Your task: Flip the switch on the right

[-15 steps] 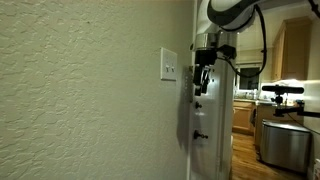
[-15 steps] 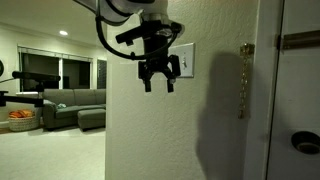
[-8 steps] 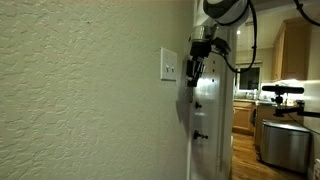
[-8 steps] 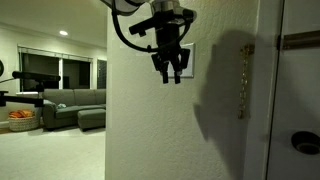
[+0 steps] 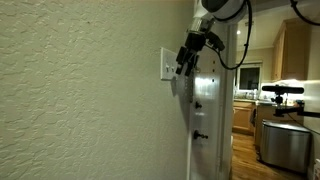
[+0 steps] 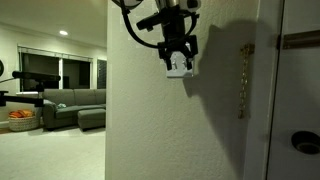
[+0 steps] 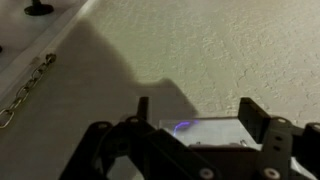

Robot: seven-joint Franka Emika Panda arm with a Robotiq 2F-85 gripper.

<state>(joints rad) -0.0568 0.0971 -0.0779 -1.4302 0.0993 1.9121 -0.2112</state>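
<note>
The switch sits in a white wall plate (image 5: 167, 64) on the textured wall; in an exterior view the plate (image 6: 179, 70) shows behind and between my fingers. In the wrist view the plate (image 7: 200, 132) lies between my two dark fingers, its toggle levers too small to make out. My gripper (image 5: 185, 62) (image 6: 178, 58) (image 7: 198, 112) is open, fingers spread on either side of the plate and a little short of the wall. I cannot tell whether a finger touches a toggle.
A white door (image 5: 210, 120) stands beside the wall with a dark latch (image 6: 305, 142) and a hanging door chain (image 6: 242, 80) (image 7: 25, 88). A sofa (image 6: 60, 105) and a camera on a stand (image 5: 280, 91) are in the rooms beyond.
My gripper has moved up and towards the wall plate, from hanging beside and below it to sitting in front of it, a little short of the wall.
</note>
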